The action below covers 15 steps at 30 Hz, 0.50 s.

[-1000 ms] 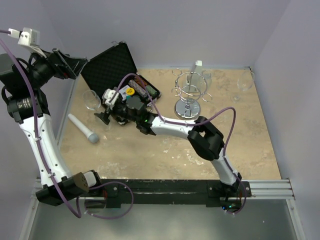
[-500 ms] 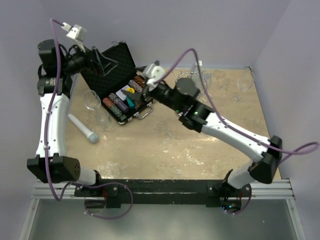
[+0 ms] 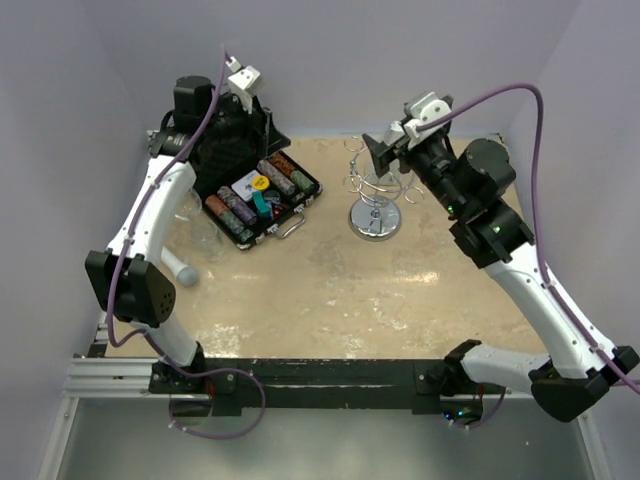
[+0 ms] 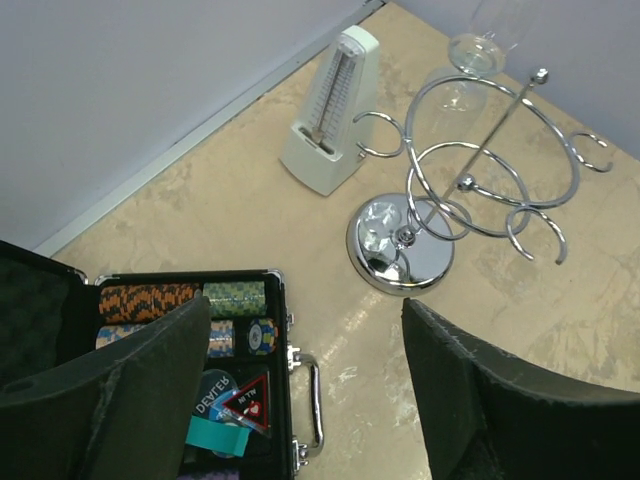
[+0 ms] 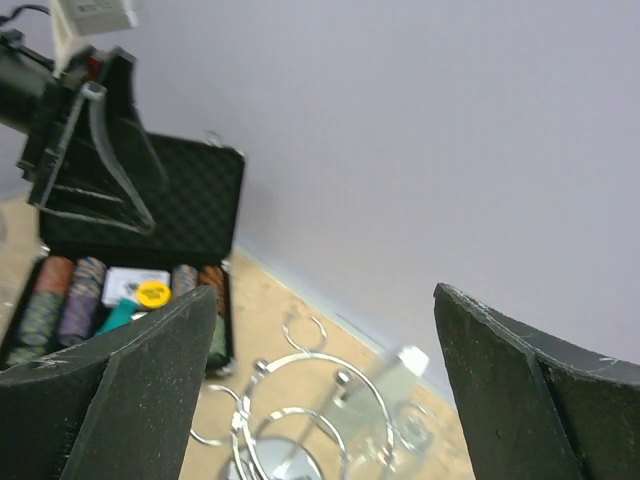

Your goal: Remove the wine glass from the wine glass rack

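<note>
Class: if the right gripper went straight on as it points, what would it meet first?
Probably the wall: the wine glass rack's top loops sit low ahead of the right gripper, so it should pass over them.

1. This is a robot test cell in a lab: plain lavender walls (image 3: 60, 100) box in a beige marbled tabletop (image 3: 330, 290).
2. A cabled left arm (image 3: 150, 215) and right arm (image 3: 540, 290) are bolted to a black rail (image 3: 330, 375) at its near edge.
3. Unrelated props share it: wine glass rack (image 3: 375, 195), poker chip case (image 3: 258, 198), metronome (image 4: 328, 112), microphone (image 3: 183, 274).
</note>
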{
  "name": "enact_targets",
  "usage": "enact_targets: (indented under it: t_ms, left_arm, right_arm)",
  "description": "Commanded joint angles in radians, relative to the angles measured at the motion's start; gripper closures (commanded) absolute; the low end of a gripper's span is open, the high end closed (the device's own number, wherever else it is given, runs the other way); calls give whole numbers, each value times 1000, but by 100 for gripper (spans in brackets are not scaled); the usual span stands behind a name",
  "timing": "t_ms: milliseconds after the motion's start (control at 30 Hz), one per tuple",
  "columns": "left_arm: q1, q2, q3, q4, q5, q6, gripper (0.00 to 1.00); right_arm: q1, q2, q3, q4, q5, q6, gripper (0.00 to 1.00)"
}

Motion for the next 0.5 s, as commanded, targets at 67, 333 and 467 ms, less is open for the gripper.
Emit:
enact_targets:
  t_ms: [67,333,467]
  left_arm:
    - [-49,89,57,44,-74,14,25]
    - [-112,201,112,38,-106,54,26]
    - [-139,254,167,40,-137,65,25]
  right_arm:
    - [-152,-92,-11,-142,31,-6,12]
    - [-248,-83,-38,-286,-55,40,25]
    - [-275,-71,-70,-306,-80,77,26]
